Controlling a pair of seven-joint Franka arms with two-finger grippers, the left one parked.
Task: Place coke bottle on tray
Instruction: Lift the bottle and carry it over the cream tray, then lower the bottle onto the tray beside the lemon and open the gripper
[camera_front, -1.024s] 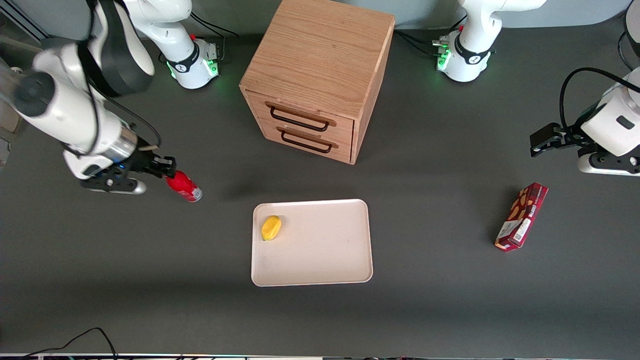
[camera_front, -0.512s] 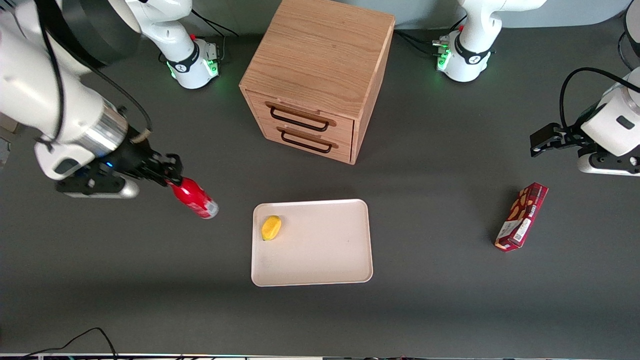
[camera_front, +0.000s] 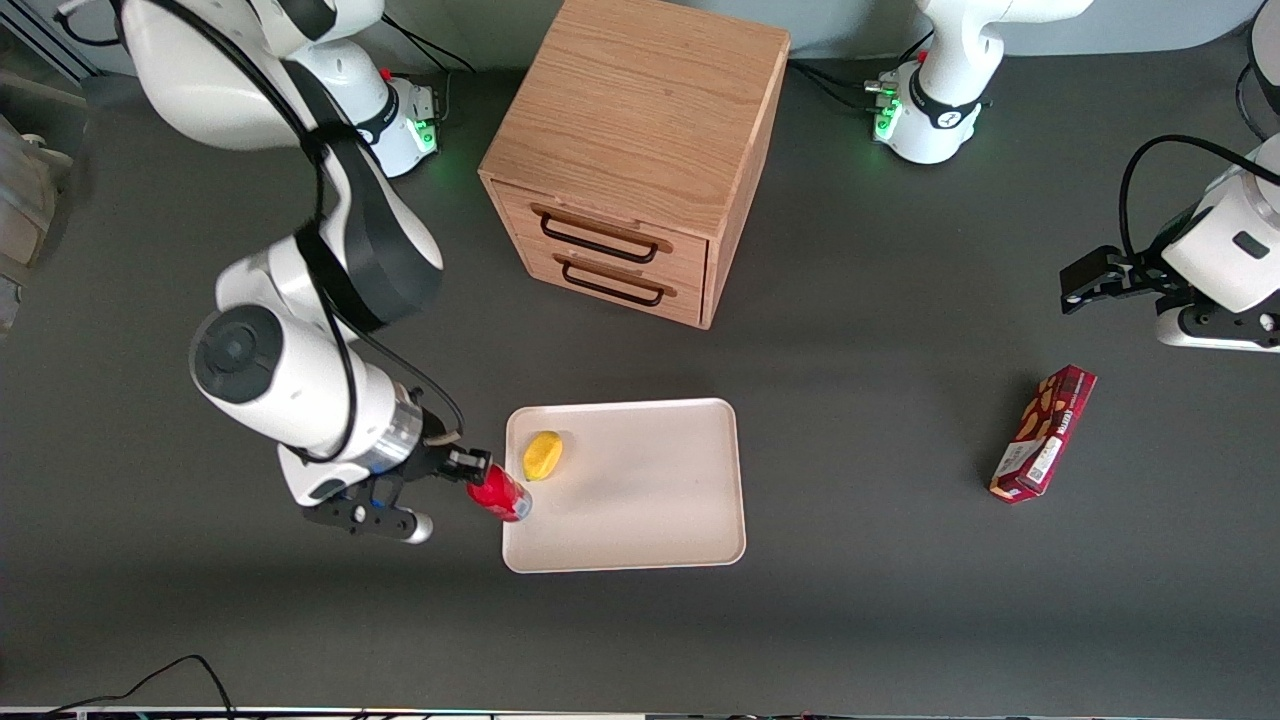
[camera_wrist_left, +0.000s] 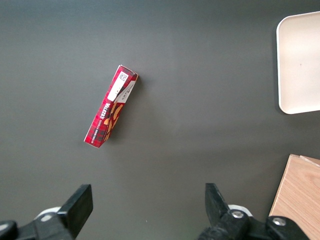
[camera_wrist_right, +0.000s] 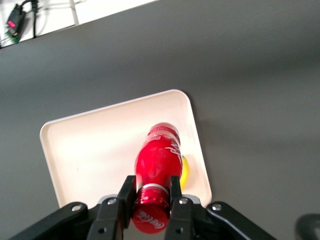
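Dark table: one tray (camera_front: 640, 520), one lemon (camera_front: 543, 455), one coke bottle (camera_front: 500, 493) clamped in the gripper (camera_front: 478, 470) above the tray's edge

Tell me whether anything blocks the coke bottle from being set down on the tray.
Nothing visible does. The gripper holds the coke bottle above the tray edge; the lemon lies beside it, with bare tray nearby.

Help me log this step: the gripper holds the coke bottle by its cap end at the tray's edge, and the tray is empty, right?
Not empty. The front view shows a yellow lemon on the tray. The rest holds: the gripper holds the coke bottle by its cap end at the tray's edge.
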